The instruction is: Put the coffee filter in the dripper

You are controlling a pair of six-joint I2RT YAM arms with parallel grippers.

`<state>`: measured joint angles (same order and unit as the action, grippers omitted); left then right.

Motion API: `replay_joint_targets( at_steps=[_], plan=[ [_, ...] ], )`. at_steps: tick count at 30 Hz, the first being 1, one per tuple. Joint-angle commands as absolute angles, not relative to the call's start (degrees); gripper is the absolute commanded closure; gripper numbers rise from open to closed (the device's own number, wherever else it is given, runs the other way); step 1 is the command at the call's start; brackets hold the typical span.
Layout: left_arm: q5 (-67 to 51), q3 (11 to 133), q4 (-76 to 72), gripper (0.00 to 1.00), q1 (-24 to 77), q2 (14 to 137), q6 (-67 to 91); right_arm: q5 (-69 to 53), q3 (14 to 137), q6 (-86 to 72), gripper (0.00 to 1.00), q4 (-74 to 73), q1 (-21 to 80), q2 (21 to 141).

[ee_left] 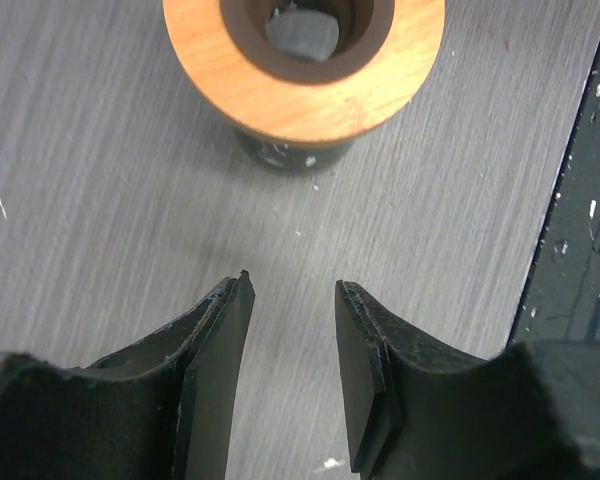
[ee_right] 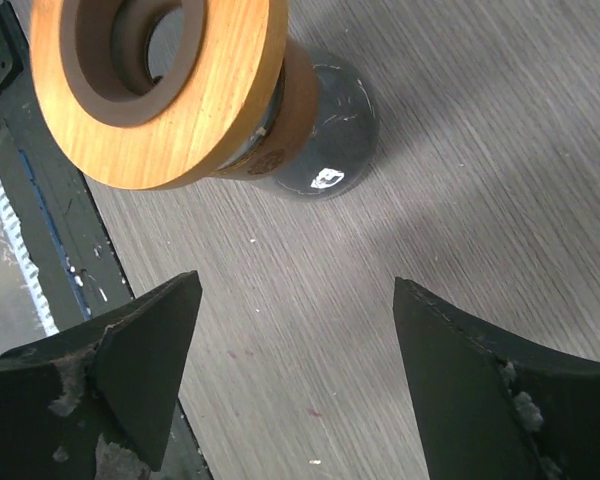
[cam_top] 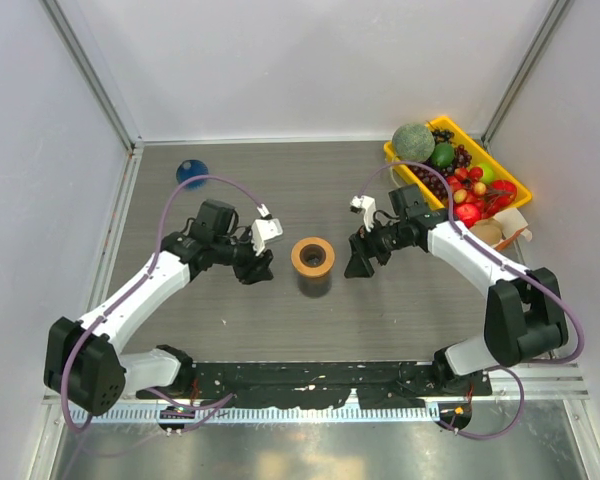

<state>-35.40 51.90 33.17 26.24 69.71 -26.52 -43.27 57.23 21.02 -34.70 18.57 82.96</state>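
Left fingers [ee_left: 212,375] part-open, right fingers [ee_right: 465,375] wide apart

- Top view bright and even, diffuse overhead light; pale walls [cam_top: 40,120] near washed out.
- Shadows on table [cam_top: 280,190] faint, soft-edged.
- Left wrist: wood grain crisp, near fingers [ee_left: 215,370] dark, slightly soft.
- Right wrist: small white glare on glossy base [ee_right: 345,120] of cup [ee_right: 220,110]; broad soft shadow beside it.
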Motion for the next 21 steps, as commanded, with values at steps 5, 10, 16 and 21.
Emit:
replay_joint_targets(
  at_steps=[5, 10, 16, 21],
  plan=[
    [-39.1, 50.7, 20.7, 0.54, 27.9, 71.1, -28.5, -48.9, 54.0, 25.9, 0.26, -24.0, 18.4, 85.6],
    [-41.0, 51.0, 17.6, 0.55, 28.8, 73.6, -27.5, -51.7, 53.5, 25.6, 0.29, -20.8, 18.5, 86.3],
    [-41.1, 51.4, 16.6, 0.56, 31.4, 75.6, -28.3, -54.0, 53.6, 27.4, 0.33, -21.2, 19.2, 88.6],
    [-40.9, 51.6, 15.1, 0.57, 32.5, 76.7, -27.2, -54.8, 54.1, 27.8, 0.35, -21.5, 19.5, 89.6]
  ],
)
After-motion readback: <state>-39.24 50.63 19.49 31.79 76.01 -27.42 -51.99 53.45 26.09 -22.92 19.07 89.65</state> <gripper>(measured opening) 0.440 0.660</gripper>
